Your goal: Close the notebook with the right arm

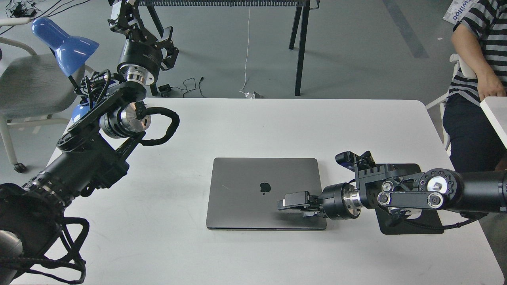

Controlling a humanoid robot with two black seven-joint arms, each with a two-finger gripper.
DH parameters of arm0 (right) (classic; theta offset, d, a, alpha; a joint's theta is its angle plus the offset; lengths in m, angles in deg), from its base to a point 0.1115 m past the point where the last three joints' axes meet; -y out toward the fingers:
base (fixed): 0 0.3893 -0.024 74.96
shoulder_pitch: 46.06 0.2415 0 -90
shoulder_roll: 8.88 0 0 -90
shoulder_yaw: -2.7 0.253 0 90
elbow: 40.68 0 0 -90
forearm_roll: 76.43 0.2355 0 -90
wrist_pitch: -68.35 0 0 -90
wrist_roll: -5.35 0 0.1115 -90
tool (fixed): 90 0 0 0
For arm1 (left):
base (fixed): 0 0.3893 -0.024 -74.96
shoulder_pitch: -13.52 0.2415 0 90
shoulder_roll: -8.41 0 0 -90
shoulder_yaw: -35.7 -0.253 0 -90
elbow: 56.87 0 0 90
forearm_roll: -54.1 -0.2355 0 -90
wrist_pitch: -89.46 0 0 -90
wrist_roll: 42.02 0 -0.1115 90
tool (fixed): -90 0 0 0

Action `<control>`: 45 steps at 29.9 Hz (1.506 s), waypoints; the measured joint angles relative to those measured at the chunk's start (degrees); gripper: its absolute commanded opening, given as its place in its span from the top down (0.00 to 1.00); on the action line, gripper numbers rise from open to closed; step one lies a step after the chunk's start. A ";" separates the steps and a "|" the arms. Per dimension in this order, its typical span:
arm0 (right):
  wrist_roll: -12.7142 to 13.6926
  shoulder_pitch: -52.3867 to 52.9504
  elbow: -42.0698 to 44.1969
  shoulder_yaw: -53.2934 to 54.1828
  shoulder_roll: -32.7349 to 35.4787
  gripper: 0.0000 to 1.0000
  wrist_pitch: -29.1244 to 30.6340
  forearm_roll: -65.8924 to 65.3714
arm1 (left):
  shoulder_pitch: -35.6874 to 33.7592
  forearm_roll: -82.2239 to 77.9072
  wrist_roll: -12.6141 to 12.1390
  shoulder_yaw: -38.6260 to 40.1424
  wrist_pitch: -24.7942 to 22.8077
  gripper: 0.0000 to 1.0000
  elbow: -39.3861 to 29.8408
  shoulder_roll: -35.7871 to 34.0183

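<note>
The notebook (253, 194) lies flat and closed on the white table (277, 126), lid up with the dark apple logo showing. My right arm comes in from the right. Its gripper (286, 202) is over the right part of the lid, just right of the logo. The fingers are wide open, and I cannot tell whether they touch the lid. My left arm is raised at the left. Its gripper (126, 10) is high above the table's far left corner and holds nothing that I can see.
A black mouse pad (412, 227) lies under my right arm at the right of the notebook. A blue lamp (65, 45) and a grey chair (31, 83) stand at the far left. A person in a striped shirt (475, 79) sits at the far right. Black frame legs (301, 47) stand beyond the table.
</note>
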 measured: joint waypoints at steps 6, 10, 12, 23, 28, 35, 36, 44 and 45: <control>0.02 -0.44 0.31 -0.07 -0.40 0.00 -1.25 -2.27 | 0.00 0.00 0.00 0.00 0.00 0.00 0.00 0.00; 0.09 -0.46 0.46 -0.07 -0.67 0.00 -1.79 -2.73 | 0.00 0.06 0.00 0.00 0.00 0.00 0.00 0.05; 0.08 0.08 0.34 0.07 -0.48 0.00 -1.86 -2.75 | 0.00 0.09 0.00 0.00 0.00 0.00 0.00 0.05; -0.50 2.66 0.60 20.54 5.02 0.00 -2.07 -2.20 | 0.00 0.01 0.00 0.00 0.00 0.00 0.00 0.02; -0.18 -1.42 7.56 40.45 3.18 0.00 -5.24 -2.00 | 0.00 0.00 0.00 0.00 0.00 0.00 0.00 0.03; -0.08 -6.49 25.72 63.75 -9.14 0.00 -11.12 2.53 | 0.00 -0.01 0.00 0.00 0.00 0.00 0.00 0.07; -0.07 -6.91 27.68 66.80 -10.06 0.00 -11.20 4.07 | 0.00 -0.01 0.00 0.00 0.00 0.00 0.00 0.07; -0.13 -10.04 32.22 75.56 -12.71 0.00 -5.07 21.07 | 0.00 0.00 0.00 0.00 0.00 0.00 0.00 0.08; -0.22 -10.82 32.02 75.58 -12.71 0.00 -3.29 21.71 | 0.00 0.00 0.00 0.00 0.00 0.00 0.00 0.08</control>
